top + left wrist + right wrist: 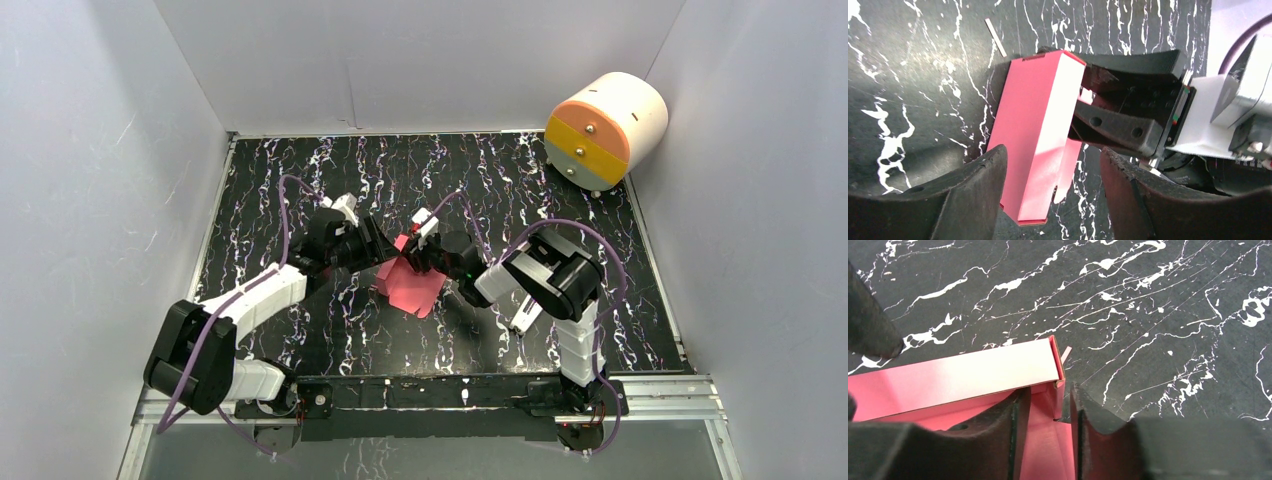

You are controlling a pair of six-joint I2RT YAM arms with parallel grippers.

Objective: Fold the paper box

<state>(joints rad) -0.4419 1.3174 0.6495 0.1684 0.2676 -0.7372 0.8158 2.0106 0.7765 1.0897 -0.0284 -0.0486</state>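
Observation:
The paper box is pink-red card, partly folded into a shallow rectangle, lying on the black marbled table between the two arms. In the left wrist view the box runs lengthways with one long wall standing. My left gripper is open and is above the box's near end, with a clear gap on its right side. My right gripper is open, one finger inside the box and one outside, with the corner wall loose between them. From the left wrist, the right gripper's fingers reach in at the box's side.
A big white-and-orange cylinder lies at the table's back right corner. White walls close in the table on three sides. A small white strip lies on the table beyond the box. Both arm bases sit on the rail at the near edge.

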